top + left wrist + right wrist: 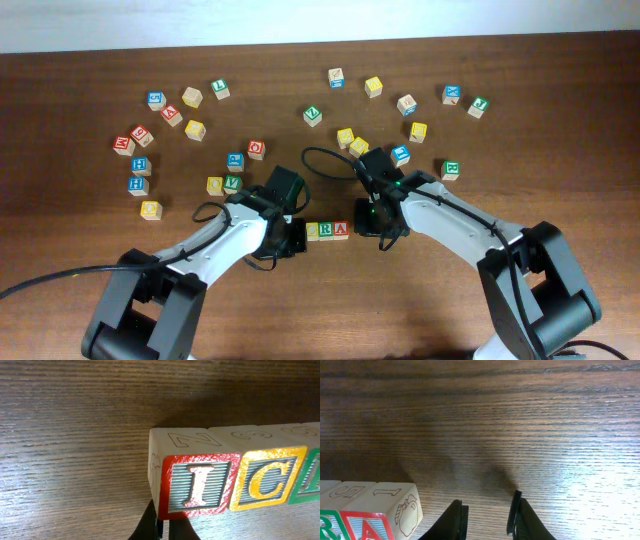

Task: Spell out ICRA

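- Pressed together and empty, the left fingers (148, 529) sit right at the lower edge of the red I block (197, 485).
- The I block, yellow C block (267, 480), green R block (312, 477) and red A block (367, 530) touch in one row on the surface (520, 420).
- Slightly spread and holding nothing, the right fingers (522, 521) hang just right of the A block.

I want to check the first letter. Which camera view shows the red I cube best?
Left wrist view: the I cube is close, its red face and letter clear. Overhead, the left arm appears to cover it. The right wrist view shows only the row's other end.
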